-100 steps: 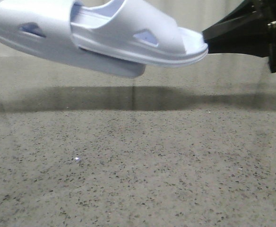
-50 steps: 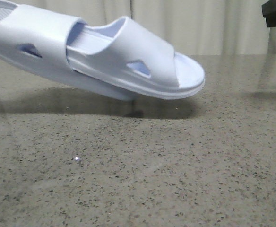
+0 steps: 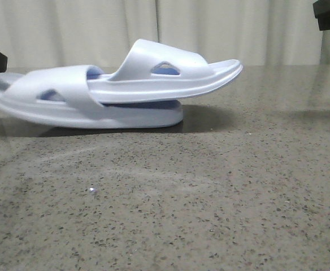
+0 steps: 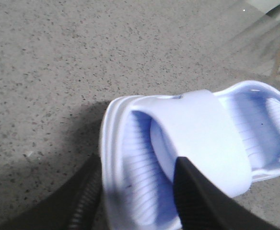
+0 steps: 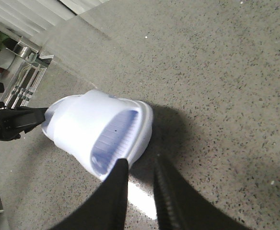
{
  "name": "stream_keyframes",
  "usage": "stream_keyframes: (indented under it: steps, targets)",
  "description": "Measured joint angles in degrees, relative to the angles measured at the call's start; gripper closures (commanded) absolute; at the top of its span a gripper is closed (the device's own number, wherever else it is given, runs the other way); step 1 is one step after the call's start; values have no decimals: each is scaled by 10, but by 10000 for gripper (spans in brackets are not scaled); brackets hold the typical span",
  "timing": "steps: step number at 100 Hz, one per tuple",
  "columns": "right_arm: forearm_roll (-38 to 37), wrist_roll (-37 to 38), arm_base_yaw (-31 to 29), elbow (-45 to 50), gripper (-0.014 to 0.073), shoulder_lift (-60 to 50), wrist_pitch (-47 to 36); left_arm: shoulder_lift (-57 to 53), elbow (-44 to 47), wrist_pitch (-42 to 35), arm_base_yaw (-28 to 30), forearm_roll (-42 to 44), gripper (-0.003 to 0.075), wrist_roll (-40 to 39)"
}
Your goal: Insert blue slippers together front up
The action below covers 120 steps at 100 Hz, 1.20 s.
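**A:** Where did the blue slippers (image 3: pixel 125 93) stand at that moment?

**B:** Nested and down on the bench (image 3: pixel 170 192). In the front view the lower one lay flat on its sole, and the upper one was pushed under its strap, toe pointing right and tilted slightly upward, overhanging the lower heel.

**A:** And the left tool (image 4: pixel 135 201)?

**B:** Closed on the toe rim of the lower slipper. The wrist view showed one finger outside the rim and the other on the ribbed footbed, with the foam wall between them.

**A:** The right tool (image 5: pixel 139 191)?

**B:** Its fingers were close together, a narrow gap between them and nothing in it. It hung above the bench, well apart from the pair, at the upper one's toe end.

**A:** So what did the step call for?

**B:** I judged the insertion as good as done; what remained was letting go cleanly. The left fingers needed to spread fully before lifting, and the arm had to draw back along the slipper's length, not upward, since soft foam clings and a lift could tip the toe and spill the upper slipper out.

**A:** Any risk?

**B:** The upper slipper sat loosely, held only by the strap; a nudge could have skewed it.
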Motion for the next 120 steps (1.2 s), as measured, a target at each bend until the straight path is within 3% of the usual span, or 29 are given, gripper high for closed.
stream_keyframes:
  steps: [17,36,46,52,58,69,83,120]
  targets:
    - [-8,2,0,0,504,0,0,0,-12,-9,5,33,273,3]
    - [-17,3,0,0,513,0,0,-21,-66,49,44,59,285,4]
    - [-17,3,0,0,582,-1,0,-46,-92,71,57,61,405,4]
    - [-18,3,0,0,661,-7,0,-67,-99,76,59,61,546,4]
    - [-18,3,0,0,687,-16,0,-85,-102,76,59,62,703,4]
    - [-18,4,11,0,672,-40,0,-122,-103,69,59,63,705,6]
    - [-18,5,62,20,672,-86,-52,-170,-103,7,35,81,705,9]
    - [-11,3,286,105,672,-230,-391,-305,-37,-272,-154,156,705,10]
